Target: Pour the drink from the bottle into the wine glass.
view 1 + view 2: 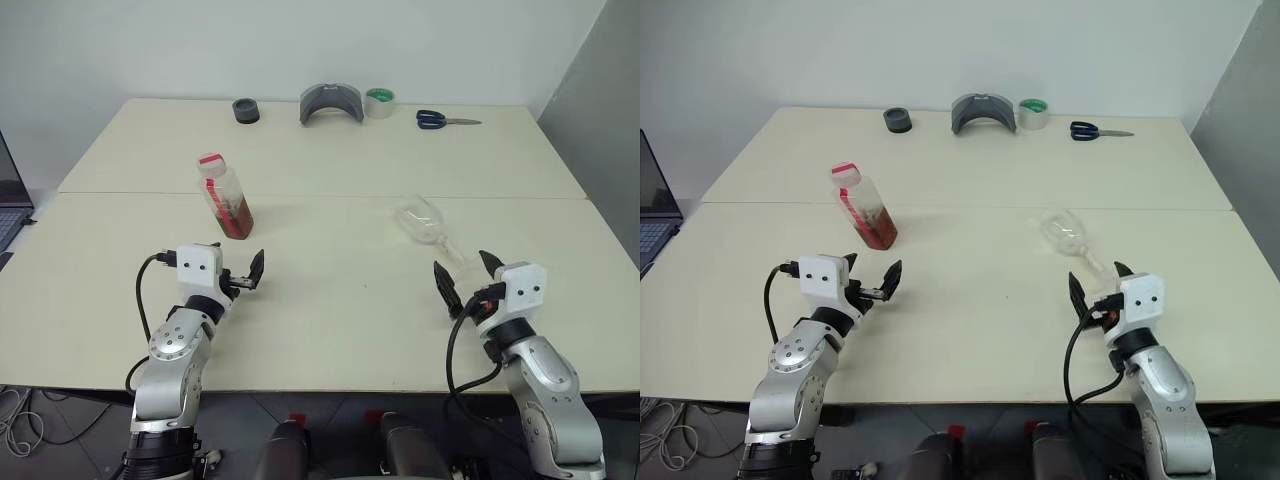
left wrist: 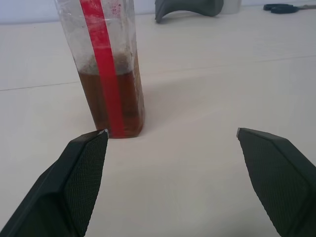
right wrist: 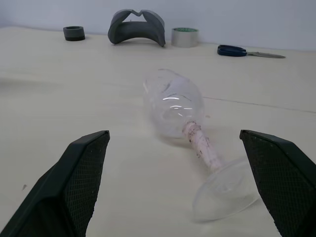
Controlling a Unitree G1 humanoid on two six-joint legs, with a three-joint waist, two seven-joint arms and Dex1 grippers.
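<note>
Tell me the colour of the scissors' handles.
Dark blue scissors handles, best in the right wrist view.

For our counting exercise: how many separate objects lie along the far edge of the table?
4, in a row from left to right: a dark ring, a grey curved piece, a roll of tape touching it, and blue-handled scissors. Nothing appears hidden behind them.

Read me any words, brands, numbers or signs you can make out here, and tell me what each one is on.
No text can be read in these pictures.
The bottle: its red-and-white label band shows no legible print; in the left wrist view it reads as a plain red stripe.
The tape roll, the scissors and the wine glass lying on its side: no lettering can be seen.
</note>
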